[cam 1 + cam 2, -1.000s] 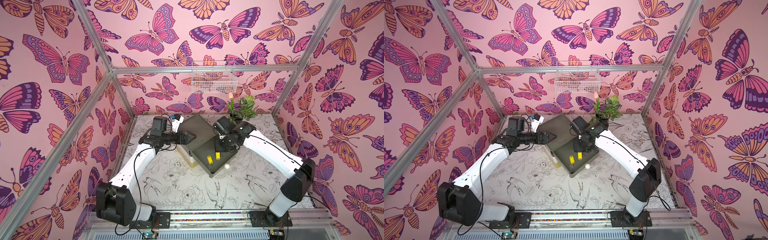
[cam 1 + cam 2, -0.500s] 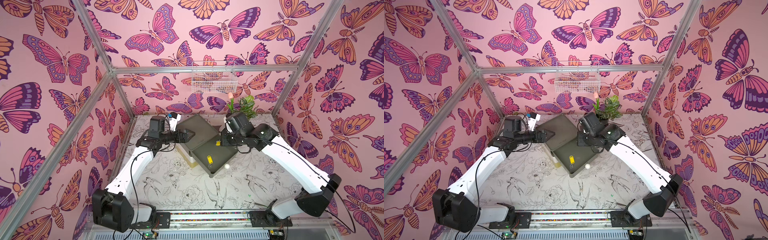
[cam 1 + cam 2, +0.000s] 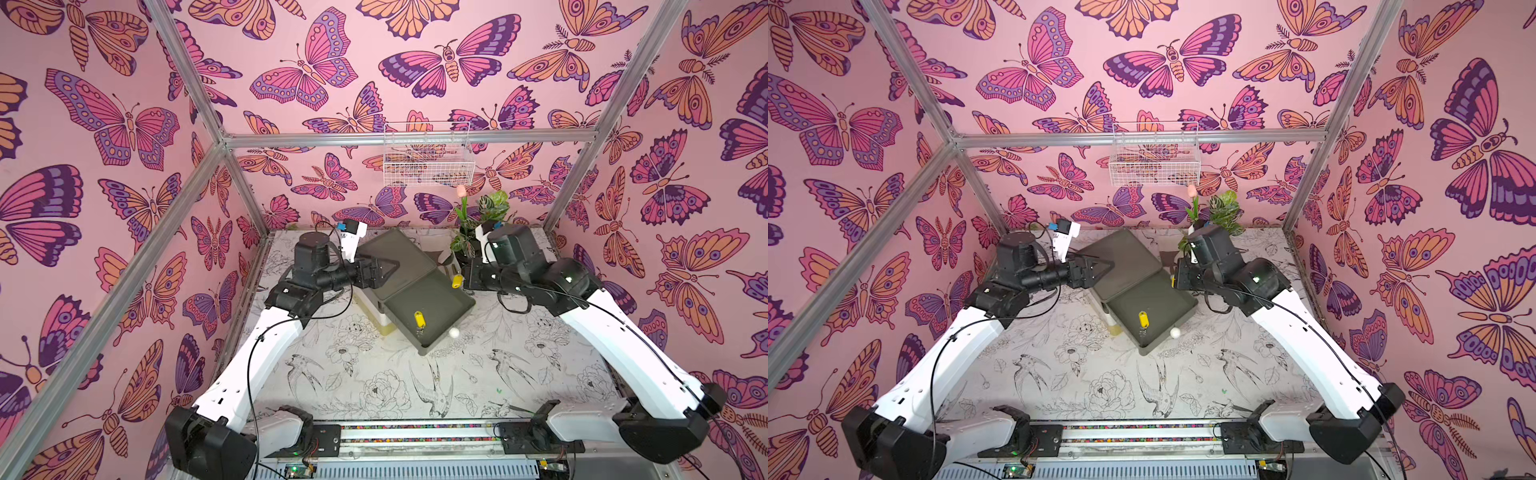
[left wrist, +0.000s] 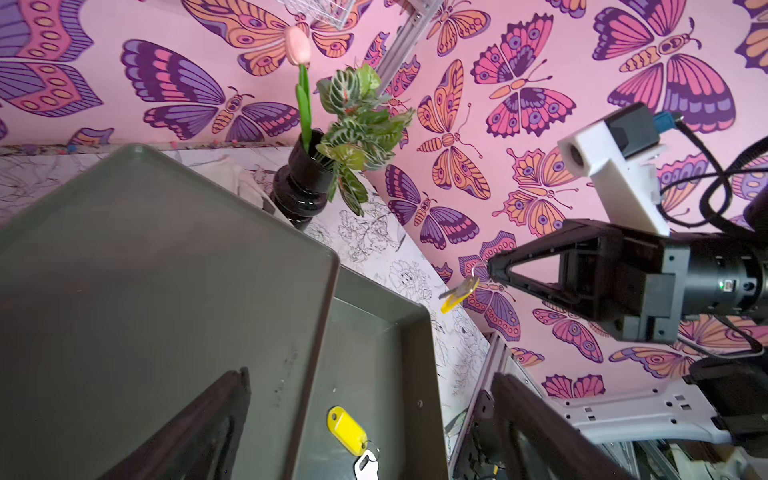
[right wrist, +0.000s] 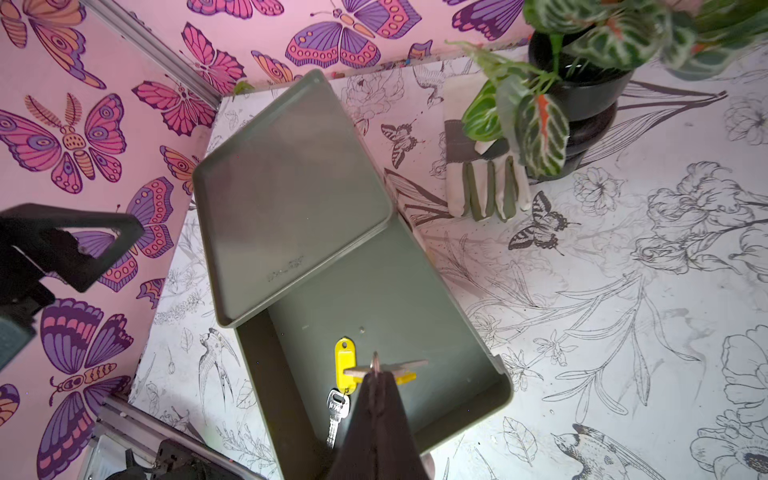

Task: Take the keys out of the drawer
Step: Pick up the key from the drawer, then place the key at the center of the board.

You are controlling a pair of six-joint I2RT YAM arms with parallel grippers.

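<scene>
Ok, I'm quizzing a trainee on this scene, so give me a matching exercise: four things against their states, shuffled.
Things
1. left hand
2. right hand
3. drawer
4. glove

States
A. shut on the held yellow-tagged key
B. lying on the table beside the plant pot
C. open, empty
D. pulled out, loose yellow-tagged key inside

Pairs: 1-C, 2-A, 3-D, 4-B
</scene>
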